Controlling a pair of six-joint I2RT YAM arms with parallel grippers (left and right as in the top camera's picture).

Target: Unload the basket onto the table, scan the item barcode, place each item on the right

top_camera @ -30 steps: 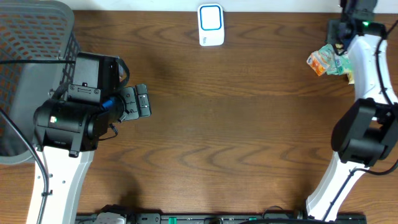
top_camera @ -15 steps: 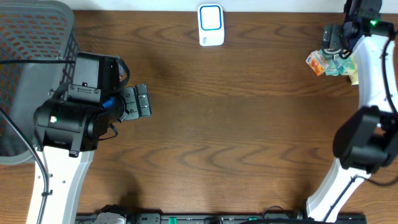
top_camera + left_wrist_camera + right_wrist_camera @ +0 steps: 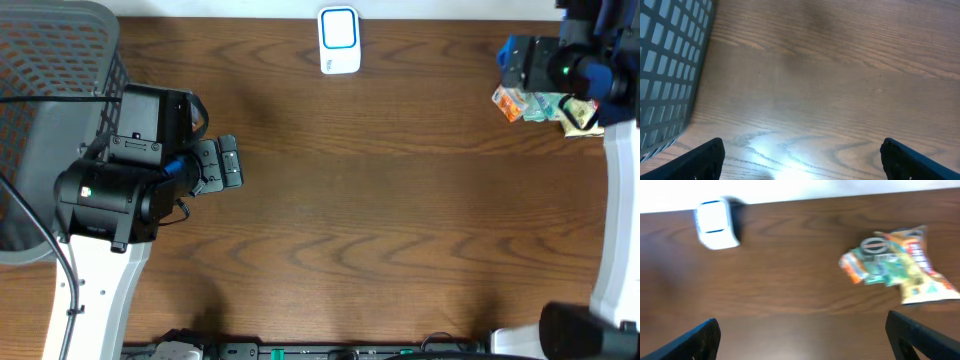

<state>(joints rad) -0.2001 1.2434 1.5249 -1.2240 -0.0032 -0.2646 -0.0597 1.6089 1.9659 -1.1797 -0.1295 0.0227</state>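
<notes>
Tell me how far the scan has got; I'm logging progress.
Several items look done: the pile of packets lies on the table, away from the scanner. In hand: the right gripper hangs open near it, empty; left gripper open too. Left: grasp, present the barcode of any further item.

Basket [image 3: 50,60] left, scanner [image 3: 339,40] rear, table [image 3: 400,220] centre open

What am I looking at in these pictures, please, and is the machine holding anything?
These are two robot arms at a wooden table. One picture looks down from above. The other two come from a camera on each wrist, with the left fingers and right fingers showing as dark tips in the lower corners. On the table lie a white scanner and a small pile of packets. A grey mesh basket stands beside the left arm. Both pairs of fingers are open and hold nothing.
</notes>
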